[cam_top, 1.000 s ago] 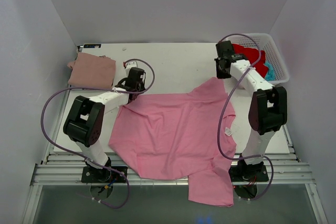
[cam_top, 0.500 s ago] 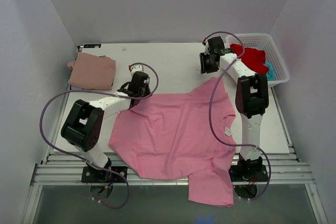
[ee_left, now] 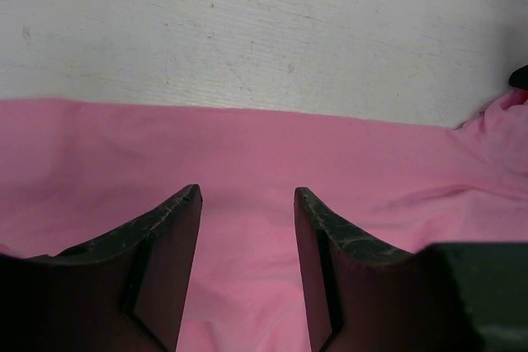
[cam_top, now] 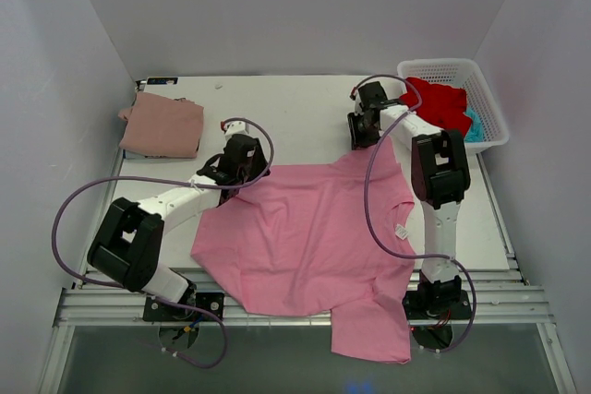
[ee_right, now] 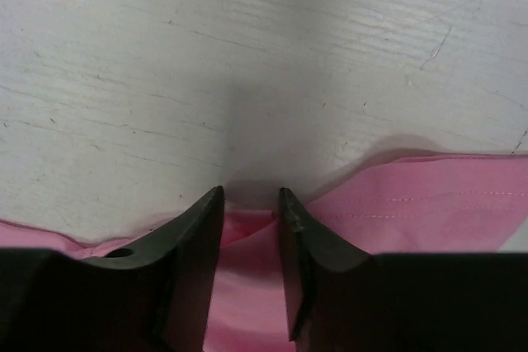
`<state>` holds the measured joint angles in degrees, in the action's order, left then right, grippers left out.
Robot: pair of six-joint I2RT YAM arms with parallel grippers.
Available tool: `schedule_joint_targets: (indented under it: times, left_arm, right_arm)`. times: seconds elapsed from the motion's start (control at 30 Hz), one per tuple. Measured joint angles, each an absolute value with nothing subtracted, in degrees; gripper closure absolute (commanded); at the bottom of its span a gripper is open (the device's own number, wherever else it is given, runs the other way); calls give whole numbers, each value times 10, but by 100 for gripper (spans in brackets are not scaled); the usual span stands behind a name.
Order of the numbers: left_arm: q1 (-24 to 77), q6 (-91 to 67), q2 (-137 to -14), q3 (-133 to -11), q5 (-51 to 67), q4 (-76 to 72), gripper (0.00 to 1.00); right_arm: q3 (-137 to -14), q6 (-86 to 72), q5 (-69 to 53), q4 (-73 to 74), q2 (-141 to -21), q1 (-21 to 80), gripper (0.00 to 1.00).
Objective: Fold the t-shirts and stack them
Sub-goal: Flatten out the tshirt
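Note:
A bright pink t-shirt [cam_top: 305, 228] lies spread on the table, its white neck label [cam_top: 401, 230] at the right and one part hanging over the near edge. My left gripper [cam_top: 246, 169] is open over the shirt's far left edge, with pink cloth [ee_left: 247, 138] lying flat under the spread jaws [ee_left: 247, 195]. My right gripper [cam_top: 362, 140] stands at the far right corner, jaws apart [ee_right: 251, 195], with a loose fold of pink cloth [ee_right: 412, 204] between them. A folded dusty rose t-shirt [cam_top: 163, 125] lies at the far left. Red [cam_top: 441, 103] and teal [cam_top: 474, 125] t-shirts sit in the basket.
The white latticed basket [cam_top: 480, 76] stands at the far right corner. Bare white tabletop [cam_top: 295, 108] stretches beyond the pink shirt's far edge. Purple cables loop off both arms. Grey walls close in the table on three sides.
Both grippers have opened at the pink shirt's far edge. The right gripper moved left from beside the basket; the left gripper shifted a little right and nearer.

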<state>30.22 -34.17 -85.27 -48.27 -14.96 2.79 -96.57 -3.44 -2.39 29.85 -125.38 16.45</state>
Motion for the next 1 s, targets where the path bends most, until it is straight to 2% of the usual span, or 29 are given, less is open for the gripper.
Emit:
schedule_joint_targets:
  times: [0.07, 0.2, 0.27, 0.3, 0.33, 0.7, 1.0]
  left_arm:
    - [302, -343, -853, -482, -153, 32, 41]
    - [302, -345, -846, -477, -160, 36, 42]
    - [302, -345, -839, -473, -163, 39, 42]
    - [302, -346, -837, -471, -165, 40, 42]
    - [302, -346, -835, -470, -166, 41, 43]
    - [302, -350, -832, -450, -178, 45, 43]
    - [302, -354, -827, -441, -183, 45, 44]
  right_arm:
    - [-966, -35, -6, 301, -1253, 170, 67]
    - [-967, -37, 35, 317, -1253, 184, 66]
    - [-966, -37, 57, 326, -1250, 192, 77]
    - [-963, -37, 63, 330, -1248, 196, 90]
    - [-957, -36, 70, 333, -1244, 199, 92]
    - [-963, -44, 108, 365, -1236, 211, 92]
    - [-1148, -41, 154, 366, -1233, 211, 92]
